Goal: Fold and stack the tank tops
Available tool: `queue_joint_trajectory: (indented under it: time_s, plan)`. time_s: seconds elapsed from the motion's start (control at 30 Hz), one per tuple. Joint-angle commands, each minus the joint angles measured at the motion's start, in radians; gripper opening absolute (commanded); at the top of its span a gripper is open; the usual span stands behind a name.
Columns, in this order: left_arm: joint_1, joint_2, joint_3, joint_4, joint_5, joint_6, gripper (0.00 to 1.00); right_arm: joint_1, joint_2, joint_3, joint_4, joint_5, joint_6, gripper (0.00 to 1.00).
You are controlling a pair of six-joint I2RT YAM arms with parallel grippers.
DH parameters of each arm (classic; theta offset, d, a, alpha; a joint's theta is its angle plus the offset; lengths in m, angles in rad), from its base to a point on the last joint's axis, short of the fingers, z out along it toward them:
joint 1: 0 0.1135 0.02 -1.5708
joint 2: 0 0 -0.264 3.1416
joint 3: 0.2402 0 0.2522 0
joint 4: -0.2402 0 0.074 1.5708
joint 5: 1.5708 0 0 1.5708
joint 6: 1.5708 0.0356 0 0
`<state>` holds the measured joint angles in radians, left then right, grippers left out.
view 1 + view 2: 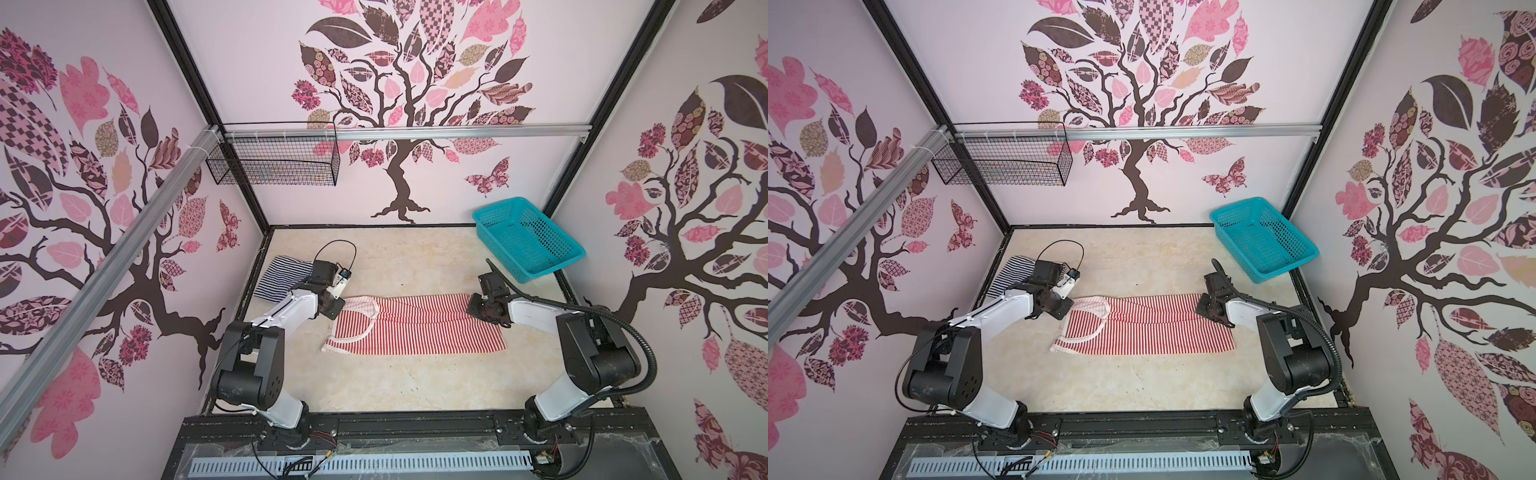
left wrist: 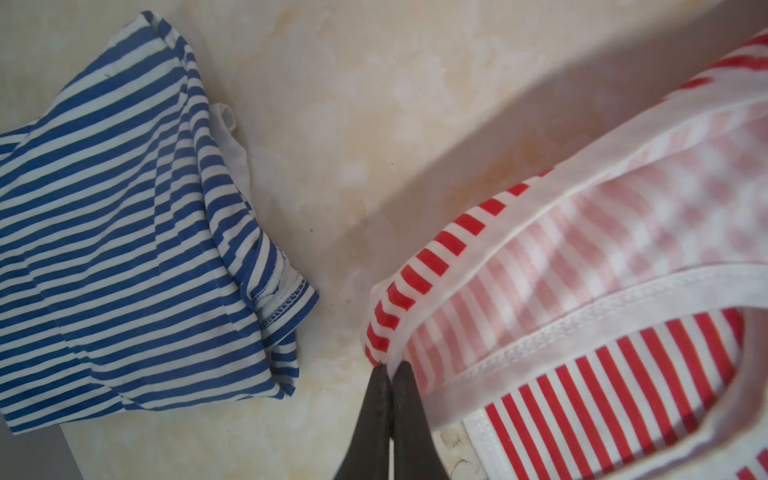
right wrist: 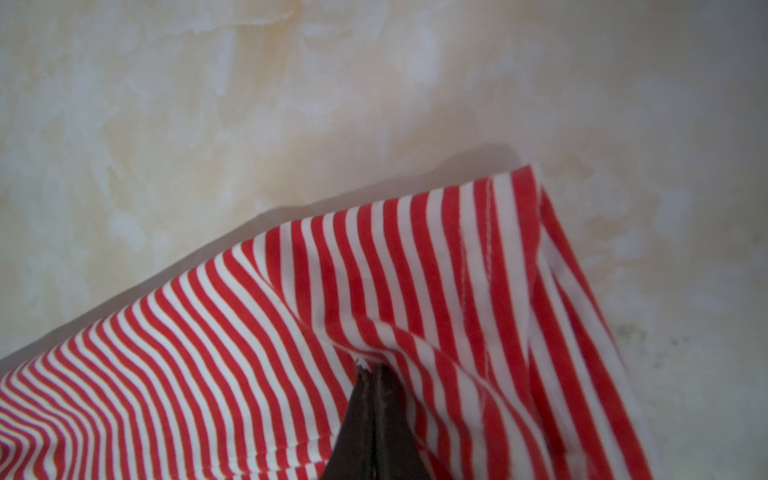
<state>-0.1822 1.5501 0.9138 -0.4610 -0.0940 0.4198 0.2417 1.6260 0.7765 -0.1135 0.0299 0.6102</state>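
Note:
The red-and-white tank top (image 1: 419,328) (image 1: 1146,328) lies spread lengthwise across the middle of the table, neck end to the left. My left gripper (image 2: 390,368) is shut on its shoulder strap (image 2: 384,328), at the far left corner of the cloth (image 1: 338,305). My right gripper (image 3: 372,368) is shut on a pinched fold of the hem end (image 3: 415,316), at the far right corner (image 1: 478,305). The navy-and-white tank top (image 1: 278,276) (image 1: 1011,272) (image 2: 124,232) lies folded at the far left, partly hidden behind my left arm.
A teal mesh basket (image 1: 528,237) (image 1: 1262,237) stands tilted at the back right corner. A black wire basket (image 1: 274,160) hangs on the back rail at the left. The marbled tabletop (image 1: 374,382) ends at a black front rail.

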Motion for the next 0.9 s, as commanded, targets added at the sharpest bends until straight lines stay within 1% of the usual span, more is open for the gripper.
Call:
queue_joint_trajectory:
  time_s: [0.0,0.07,0.17,0.2,0.27,0.47,0.63,0.73,0.8,0.87]
  plan:
    - [0.004,-0.028,-0.048,0.115,-0.049,0.001,0.01,-0.005,0.028,-0.03,-0.123,0.028,0.019,0.06]
    - [0.004,-0.016,-0.056,0.113,-0.053,0.006,0.03,-0.008,0.032,-0.023,-0.132,0.028,0.019,0.06]
    - [0.006,0.012,-0.056,0.109,-0.069,0.018,0.08,-0.008,0.031,-0.019,-0.137,0.025,0.021,0.05]
    - [0.004,0.022,-0.057,0.115,-0.081,0.022,0.11,-0.008,0.031,-0.02,-0.139,0.025,0.022,0.05]
    - [0.005,0.05,-0.05,0.12,-0.103,0.029,0.14,-0.009,0.028,-0.018,-0.144,0.025,0.023,0.05]
    - [0.007,0.154,-0.014,0.14,-0.213,0.022,0.15,-0.043,0.016,-0.022,-0.158,0.009,0.016,0.05]
    - [0.012,0.157,-0.024,0.18,-0.252,-0.01,0.18,-0.061,0.019,-0.014,-0.17,0.004,0.003,0.05]
    - [0.013,0.156,-0.019,0.168,-0.245,-0.02,0.19,-0.061,0.024,-0.01,-0.164,-0.024,-0.003,0.06]
    - [0.012,0.139,-0.014,0.147,-0.221,-0.028,0.23,-0.061,0.029,-0.006,-0.162,-0.04,-0.004,0.09]
    - [0.013,0.101,-0.002,0.1,-0.168,-0.046,0.28,-0.061,0.023,-0.001,-0.166,-0.045,-0.006,0.1]
